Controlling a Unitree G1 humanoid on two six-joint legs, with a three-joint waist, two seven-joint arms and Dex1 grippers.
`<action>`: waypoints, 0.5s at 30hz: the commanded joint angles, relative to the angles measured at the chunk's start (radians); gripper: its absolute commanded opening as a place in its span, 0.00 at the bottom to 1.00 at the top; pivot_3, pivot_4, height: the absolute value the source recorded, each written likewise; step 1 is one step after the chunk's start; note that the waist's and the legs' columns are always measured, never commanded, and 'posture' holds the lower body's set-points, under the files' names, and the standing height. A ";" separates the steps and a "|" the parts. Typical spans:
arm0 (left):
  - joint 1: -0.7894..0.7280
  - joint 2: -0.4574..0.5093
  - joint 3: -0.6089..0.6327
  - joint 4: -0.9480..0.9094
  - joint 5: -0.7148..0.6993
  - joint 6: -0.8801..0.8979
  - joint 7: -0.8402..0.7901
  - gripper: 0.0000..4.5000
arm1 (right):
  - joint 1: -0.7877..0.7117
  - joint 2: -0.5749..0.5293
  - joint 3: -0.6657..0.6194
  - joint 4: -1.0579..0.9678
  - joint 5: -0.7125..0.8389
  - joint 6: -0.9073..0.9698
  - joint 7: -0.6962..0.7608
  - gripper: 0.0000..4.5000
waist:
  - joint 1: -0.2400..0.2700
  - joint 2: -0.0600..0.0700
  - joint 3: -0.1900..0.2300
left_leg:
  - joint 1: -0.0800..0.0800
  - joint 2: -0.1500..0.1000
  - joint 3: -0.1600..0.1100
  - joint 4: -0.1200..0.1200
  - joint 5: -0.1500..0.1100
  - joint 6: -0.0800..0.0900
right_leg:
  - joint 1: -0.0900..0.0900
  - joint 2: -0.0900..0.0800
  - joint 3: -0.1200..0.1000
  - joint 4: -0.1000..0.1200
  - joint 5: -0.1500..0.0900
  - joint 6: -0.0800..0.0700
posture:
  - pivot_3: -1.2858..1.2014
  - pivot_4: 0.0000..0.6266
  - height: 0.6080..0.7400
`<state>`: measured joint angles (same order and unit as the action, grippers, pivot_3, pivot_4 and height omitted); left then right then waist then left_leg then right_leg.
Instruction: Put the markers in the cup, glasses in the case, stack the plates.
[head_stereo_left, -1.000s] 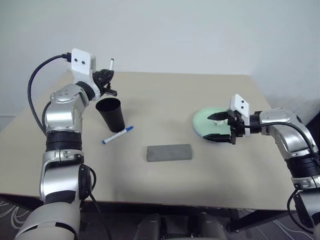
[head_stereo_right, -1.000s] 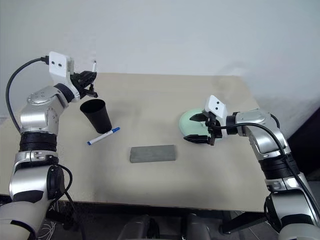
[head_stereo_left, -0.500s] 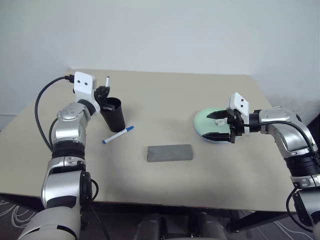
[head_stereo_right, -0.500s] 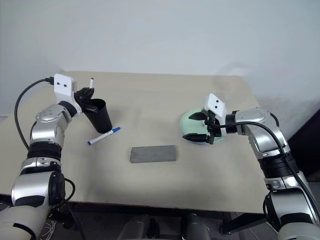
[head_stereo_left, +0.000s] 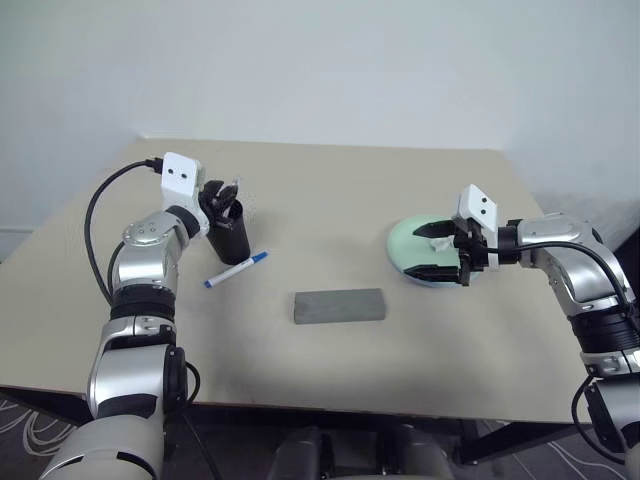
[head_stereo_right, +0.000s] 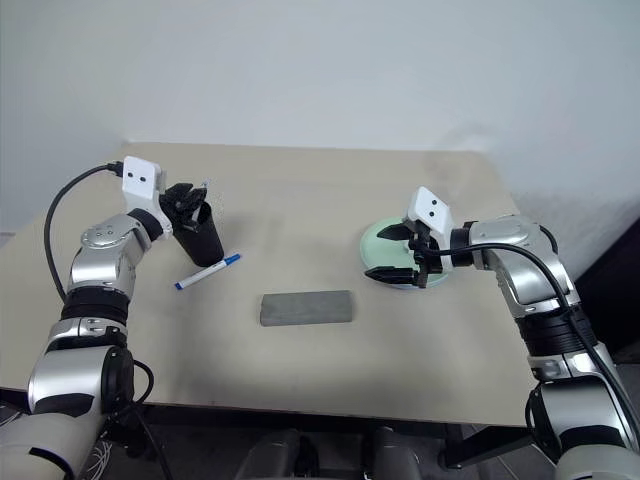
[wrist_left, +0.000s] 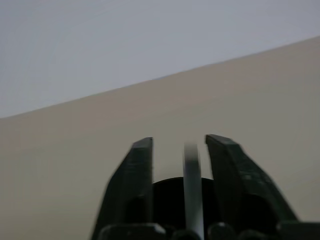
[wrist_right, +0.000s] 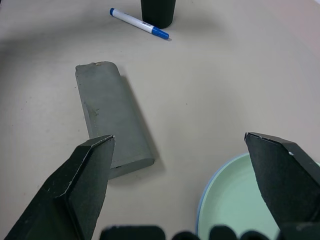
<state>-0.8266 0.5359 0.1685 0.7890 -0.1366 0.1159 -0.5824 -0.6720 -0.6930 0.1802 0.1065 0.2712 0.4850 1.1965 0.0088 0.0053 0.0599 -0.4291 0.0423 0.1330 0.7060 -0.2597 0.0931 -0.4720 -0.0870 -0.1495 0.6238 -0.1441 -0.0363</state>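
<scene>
The black cup (head_stereo_left: 233, 238) stands on the table at the left. My left gripper (head_stereo_left: 224, 193) is level at its rim, fingers (wrist_left: 142, 170) apart. A slim pale marker (wrist_left: 192, 185) stands between them with a gap on each side, its lower end inside the cup. The blue-capped marker (head_stereo_left: 236, 270) lies on the table just in front of the cup. The grey case (head_stereo_left: 339, 305) lies shut in the middle. My right gripper (head_stereo_left: 416, 252) is open wide over the near edge of the mint green plate (head_stereo_left: 405, 240), whose light blue rim (wrist_right: 206, 200) shows in the right wrist view. The glasses are hidden.
The beige table (head_stereo_left: 330, 200) ends at a plain wall behind. Bare tabletop lies between the cup and the plates and in front of the case. The table's right edge runs close behind my right arm.
My left gripper has come down from above the cup to its rim and its fingers have parted around the marker, which now sits lower in the cup. The right arm has kept still.
</scene>
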 joint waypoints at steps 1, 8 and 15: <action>-0.015 0.018 0.009 -0.070 -0.011 0.006 0.000 0.66 | -0.034 0.000 -0.023 -0.008 0.002 -0.007 -0.004 1.00 | 0.000 0.000 0.000 | 0.000 0.000 0.000 0.000 0.000 0.000 | 0.000 0.000 0.000 0.000 0.000 0.000 | 0.52 0.00 0.94; -0.037 0.051 0.029 -0.183 -0.046 0.084 -0.036 0.88 | -0.044 0.009 -0.020 -0.003 0.001 -0.010 -0.002 1.00 | 0.000 0.000 0.000 | 0.000 0.000 0.000 0.000 0.000 0.000 | 0.000 0.000 0.000 0.000 0.000 0.000 | 0.52 0.00 0.94; 0.081 0.136 0.053 -0.463 -0.196 0.288 -0.225 0.88 | -0.040 0.007 -0.022 -0.003 0.000 -0.014 -0.002 1.00 | -0.004 0.000 0.000 | 0.000 0.000 0.000 0.000 0.000 0.000 | 0.000 0.000 0.001 0.000 0.000 0.000 | 0.52 0.00 0.94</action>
<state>-0.7646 0.6425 0.1897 0.4166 -0.2676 0.3436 -0.7467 -0.6885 -0.6802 0.1813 0.1113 0.2708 0.4828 1.1965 0.0043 0.0053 0.0600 -0.4292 0.0424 0.1334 0.7056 -0.2597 0.0927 -0.4728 -0.0871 -0.1487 0.6236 -0.1445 -0.0370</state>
